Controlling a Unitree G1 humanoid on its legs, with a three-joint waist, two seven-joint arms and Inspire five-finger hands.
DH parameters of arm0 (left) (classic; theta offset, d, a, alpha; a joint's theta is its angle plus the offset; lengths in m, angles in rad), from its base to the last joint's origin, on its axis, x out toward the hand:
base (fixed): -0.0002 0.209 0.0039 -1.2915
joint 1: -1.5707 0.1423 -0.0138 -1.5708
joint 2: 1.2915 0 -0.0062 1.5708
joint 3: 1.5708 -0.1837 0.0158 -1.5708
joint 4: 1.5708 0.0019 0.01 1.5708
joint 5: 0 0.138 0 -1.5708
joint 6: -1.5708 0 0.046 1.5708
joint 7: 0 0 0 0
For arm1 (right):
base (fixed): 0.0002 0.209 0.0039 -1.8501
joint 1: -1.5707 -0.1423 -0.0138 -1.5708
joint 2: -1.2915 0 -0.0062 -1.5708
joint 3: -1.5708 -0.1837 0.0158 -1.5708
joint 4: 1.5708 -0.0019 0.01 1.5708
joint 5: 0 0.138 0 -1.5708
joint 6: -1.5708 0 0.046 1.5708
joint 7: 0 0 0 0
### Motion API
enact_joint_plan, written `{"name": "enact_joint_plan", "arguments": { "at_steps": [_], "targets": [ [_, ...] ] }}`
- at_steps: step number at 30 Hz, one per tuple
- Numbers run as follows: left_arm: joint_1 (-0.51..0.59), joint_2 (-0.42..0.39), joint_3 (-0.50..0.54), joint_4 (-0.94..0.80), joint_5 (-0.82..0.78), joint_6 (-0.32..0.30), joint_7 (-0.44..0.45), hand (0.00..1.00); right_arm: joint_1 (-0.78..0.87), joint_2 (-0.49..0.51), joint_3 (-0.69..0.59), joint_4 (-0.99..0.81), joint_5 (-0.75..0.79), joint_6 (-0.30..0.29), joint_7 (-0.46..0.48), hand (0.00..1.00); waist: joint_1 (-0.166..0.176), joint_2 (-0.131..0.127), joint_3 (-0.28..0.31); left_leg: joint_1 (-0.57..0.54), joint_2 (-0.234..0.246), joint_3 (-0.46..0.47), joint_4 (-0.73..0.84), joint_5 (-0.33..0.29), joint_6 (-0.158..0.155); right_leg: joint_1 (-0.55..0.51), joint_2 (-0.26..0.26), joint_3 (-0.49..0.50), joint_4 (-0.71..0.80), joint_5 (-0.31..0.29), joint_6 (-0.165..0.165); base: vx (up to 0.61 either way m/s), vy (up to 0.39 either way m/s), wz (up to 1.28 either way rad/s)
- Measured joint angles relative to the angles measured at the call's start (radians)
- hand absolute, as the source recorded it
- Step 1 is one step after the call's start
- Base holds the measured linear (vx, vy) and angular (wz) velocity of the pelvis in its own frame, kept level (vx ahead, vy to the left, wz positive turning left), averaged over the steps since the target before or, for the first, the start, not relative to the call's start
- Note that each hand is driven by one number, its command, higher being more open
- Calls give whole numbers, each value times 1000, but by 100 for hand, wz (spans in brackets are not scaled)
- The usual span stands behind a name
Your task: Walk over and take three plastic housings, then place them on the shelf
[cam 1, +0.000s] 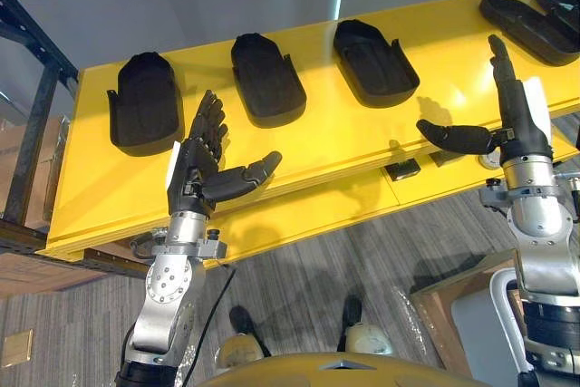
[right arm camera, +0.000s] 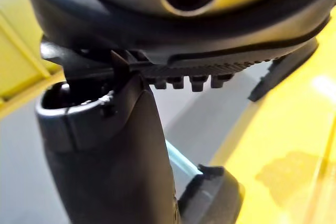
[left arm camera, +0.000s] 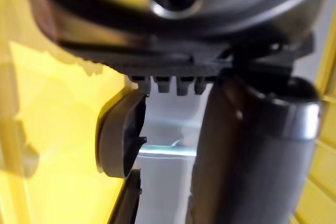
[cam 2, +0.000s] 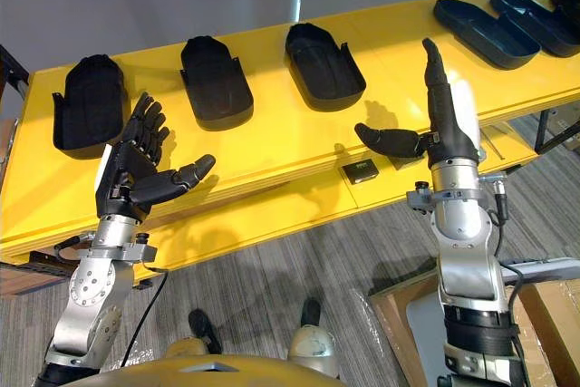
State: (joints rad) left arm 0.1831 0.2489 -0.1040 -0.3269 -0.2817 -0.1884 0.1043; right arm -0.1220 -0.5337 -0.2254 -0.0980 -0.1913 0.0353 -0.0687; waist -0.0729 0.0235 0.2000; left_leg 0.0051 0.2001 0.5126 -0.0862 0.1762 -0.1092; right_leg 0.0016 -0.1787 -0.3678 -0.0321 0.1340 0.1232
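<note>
Dark left hand [cam 1: 195,169] (fingers spread), matte black housings [cam 1: 266,77], glossy yellow table [cam 1: 317,138]

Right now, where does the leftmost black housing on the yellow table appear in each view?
Left eye view: leftmost housing, upper left, on the yellow table.
Right eye view: far left, near the table's end.
Left wrist view: a dark rounded shape beside the yellow; cannot tell whether it is this one.
Right wrist view: cannot match it.
Shared landmark: the left hand, open, at its lower right.

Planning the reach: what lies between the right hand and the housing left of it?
Just bare yellow table between right hand and housing, per right eye view.
</note>
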Motion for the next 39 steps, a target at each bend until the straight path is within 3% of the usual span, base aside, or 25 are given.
{"name": "enact_joint_plan", "arguments": {
  "at_steps": [2, 7, 14, 19, 30, 39],
  "targets": [
    [-17, 7, -1, 1, 0, 0, 1, 100, -43, 0, 7, 73, 0, 0, -31, 100, 9, 3, 19, -13, -2, -5, 0, 3, 3, -20, -5, -1, 21, -6, -5, -13, 31, 11],
    [-64, 6, 0, 0, 0, 0, 3, 100, -204, -28, 7, 196, -42, -2, -142, 100, 15, 39, 103, -52, -20, -33, 0, 8, 9, -78, -40, -15, 105, -38, -2, -56, 44, 14],
    [-66, 6, 4, 0, 0, 0, -6, 100, -294, -81, 8, 317, -59, -15, -229, 100, 16, 44, 133, -67, -43, -77, 1, 25, 28, -112, -84, -40, 217, -93, 0, 14, 9, 19],
    [-66, 6, 18, 0, -4, -1, -29, 100, -375, -99, 8, 419, -57, -37, -260, 100, 17, 54, 168, -66, -53, -91, 1, 29, 34, -123, -112, -45, 270, -118, 4, 11, -19, 10],
    [-66, 7, 26, 0, -30, -4, -47, 100, -427, -179, 9, 556, -56, -65, -266, 100, 14, 71, 194, -60, -67, -107, 1, 31, 36, -124, -136, -55, 313, -136, 5, 3, -12, 4],
    [-66, 6, 26, 0, -31, -4, -50, 100, -474, -179, 10, 657, 12, -80, -290, 100, 16, 74, 198, -52, -72, -115, 1, 33, 35, -123, -151, -60, 344, -149, 2, -3, -6, 1]
  ]
}}
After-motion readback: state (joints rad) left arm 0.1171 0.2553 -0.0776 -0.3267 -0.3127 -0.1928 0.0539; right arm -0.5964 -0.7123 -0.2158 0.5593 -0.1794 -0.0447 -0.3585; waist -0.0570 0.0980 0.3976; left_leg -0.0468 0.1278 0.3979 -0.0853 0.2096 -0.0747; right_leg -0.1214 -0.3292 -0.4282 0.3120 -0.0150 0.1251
